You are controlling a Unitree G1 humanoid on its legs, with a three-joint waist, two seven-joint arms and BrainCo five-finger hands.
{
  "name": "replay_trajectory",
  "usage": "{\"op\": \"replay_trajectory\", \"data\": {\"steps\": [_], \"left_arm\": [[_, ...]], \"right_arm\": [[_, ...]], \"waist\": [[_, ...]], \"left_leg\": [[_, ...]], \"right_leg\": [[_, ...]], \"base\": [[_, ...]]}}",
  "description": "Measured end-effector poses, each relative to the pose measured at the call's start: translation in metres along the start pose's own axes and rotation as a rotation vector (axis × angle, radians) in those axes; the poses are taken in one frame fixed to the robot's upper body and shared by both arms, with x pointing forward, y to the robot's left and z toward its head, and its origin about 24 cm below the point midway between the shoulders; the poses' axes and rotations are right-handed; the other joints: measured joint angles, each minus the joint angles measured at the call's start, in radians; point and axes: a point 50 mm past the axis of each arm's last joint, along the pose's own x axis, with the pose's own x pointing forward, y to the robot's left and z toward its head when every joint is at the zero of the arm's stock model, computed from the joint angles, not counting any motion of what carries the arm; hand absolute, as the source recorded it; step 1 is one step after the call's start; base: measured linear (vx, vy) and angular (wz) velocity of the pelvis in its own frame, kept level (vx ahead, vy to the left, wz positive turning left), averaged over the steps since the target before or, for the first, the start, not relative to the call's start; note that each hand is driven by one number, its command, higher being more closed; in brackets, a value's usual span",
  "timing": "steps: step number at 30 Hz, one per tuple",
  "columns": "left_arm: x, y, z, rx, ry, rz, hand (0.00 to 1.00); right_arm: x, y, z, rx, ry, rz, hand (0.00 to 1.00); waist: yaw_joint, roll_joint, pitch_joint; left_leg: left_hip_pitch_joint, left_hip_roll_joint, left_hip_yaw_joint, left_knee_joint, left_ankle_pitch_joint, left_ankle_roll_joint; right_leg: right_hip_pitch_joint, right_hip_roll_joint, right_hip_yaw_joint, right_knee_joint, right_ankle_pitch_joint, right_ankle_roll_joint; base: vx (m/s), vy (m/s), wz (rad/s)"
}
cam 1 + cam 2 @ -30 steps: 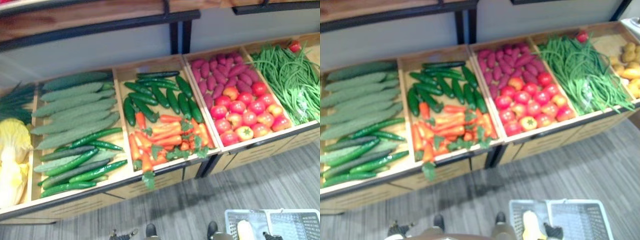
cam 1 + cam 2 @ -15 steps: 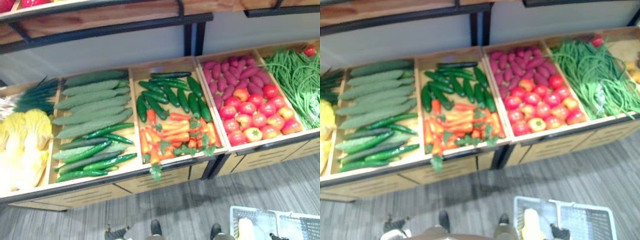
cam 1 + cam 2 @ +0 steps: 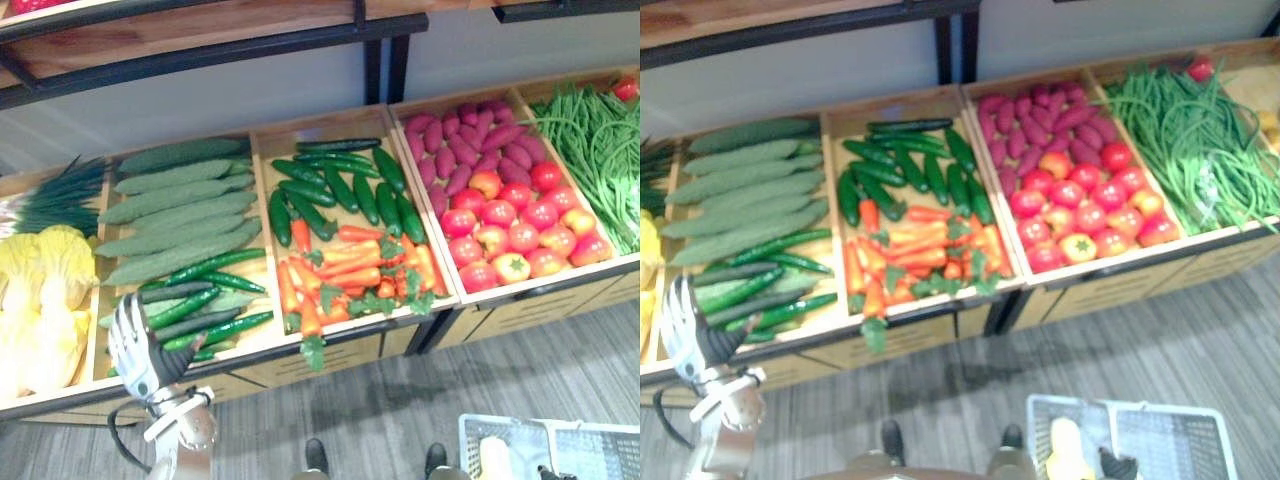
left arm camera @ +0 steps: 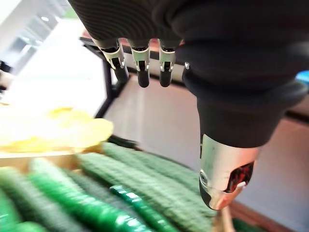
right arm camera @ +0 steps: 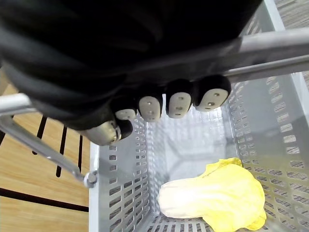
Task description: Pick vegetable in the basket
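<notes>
The left hand [image 3: 135, 345] has come up into the head views since half a second ago. It hangs at the front of the cucumber bin, its fingers [image 4: 143, 72] straight, apart from the thumb and holding nothing. Furthest left lie yellow cabbages [image 3: 40, 300]. Next to them, just past the hand, the slim cucumbers [image 3: 195, 300] lie packed side by side at the front of their bin, with big pale gourds [image 3: 170, 215] behind. A slim cucumber looks light, stiff and glossy, so probably slippery. The sound hold would be round its middle, fingers across its length. Its neighbours touch it, and the bin's lip [image 3: 250, 350] stands between hand and pile, so the fingers would likely have to come from above and might roll the others. Further right are carrots [image 3: 345, 270] with dark cucumbers [image 3: 330, 190] behind, then tomatoes [image 3: 520, 230] with sweet potatoes [image 3: 465, 150] behind, then beans [image 3: 600, 150], all well apart from the hand. At lower right the basket [image 5: 285, 145] holds one cabbage [image 5: 212, 195], and the right hand [image 5: 169, 104] has its fingers curled round the handle [image 5: 270, 43].
</notes>
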Motion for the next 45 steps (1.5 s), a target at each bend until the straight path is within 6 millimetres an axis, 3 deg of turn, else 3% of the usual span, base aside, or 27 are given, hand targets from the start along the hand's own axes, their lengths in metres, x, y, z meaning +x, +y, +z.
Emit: {"op": "replay_trajectory", "data": {"steps": [3,6,10,17,22,28,34,45], "left_arm": [[0.019,0.006,0.019,-0.005,-0.195,-0.047,0.0],[0.032,0.007,0.028,0.024,-0.311,-0.116,0.0],[0.048,-0.004,0.054,0.06,-0.525,-0.262,0.0],[0.052,-0.035,0.058,0.112,-0.592,-0.522,0.0],[0.06,-0.046,0.072,0.024,-0.593,-0.66,0.0],[0.073,-0.053,0.076,0.019,-0.564,-0.685,0.0],[0.076,-0.06,0.078,-0.031,-0.494,-0.678,0.0],[0.078,-0.068,0.061,-0.177,-0.258,-0.645,0.0]], "right_arm": [[0.005,-0.004,0.012,-0.006,-0.034,-0.004,1.0],[0.009,-0.007,0.022,-0.027,-0.076,0.0,1.0],[0.015,-0.015,0.036,-0.064,-0.131,-0.001,1.0],[0.018,-0.016,0.061,-0.111,-0.231,0.021,1.0],[0.018,-0.02,0.064,-0.118,-0.246,0.018,1.0],[0.016,-0.021,0.069,-0.12,-0.272,0.015,1.0],[0.015,-0.02,0.079,-0.114,-0.316,0.014,1.0],[0.014,-0.017,0.077,-0.109,-0.306,0.02,1.0]], "waist": [[-0.021,0.001,0.0],[-0.023,0.002,0.0],[-0.034,0.017,0.003],[-0.066,0.031,0.007],[-0.078,0.039,0.014],[-0.1,0.048,0.019],[-0.101,0.055,0.023],[-0.102,0.059,0.034]], "left_leg": [[0.007,0.0,0.004,0.0,0.0,0.0],[0.026,-0.001,0.03,0.0,0.0,0.0],[0.029,0.001,0.046,0.0,-0.008,0.001],[0.023,0.002,0.119,-0.002,-0.015,-0.001],[0.022,0.003,0.162,0.0,-0.019,-0.006],[0.022,0.007,0.176,0.0,-0.019,-0.007],[0.018,0.006,0.196,0.0,-0.019,-0.007],[0.013,0.009,0.203,0.0,-0.021,-0.009]], "right_leg": [[0.01,0.001,0.0,-0.008,0.0,0.0],[0.015,0.001,0.023,-0.013,0.002,-0.002],[0.008,0.006,0.041,-0.019,0.014,-0.005],[-0.041,0.014,0.118,-0.047,0.049,-0.004],[-0.069,0.018,0.155,-0.045,0.057,-0.002],[-0.077,0.023,0.165,-0.045,0.063,-0.004],[-0.099,0.024,0.185,-0.034,0.064,-0.004],[-0.112,0.028,0.193,-0.03,0.065,-0.004]], "base": [[0.07,-0.014,-0.04],[0.02,-0.004,-0.2],[-0.04,-0.001,-0.11],[-0.05,0.005,-0.34],[0.02,0.0,-0.21],[0.03,-0.008,-0.08],[0.0,-0.005,-0.08],[0.0,-0.002,-0.01]]}}
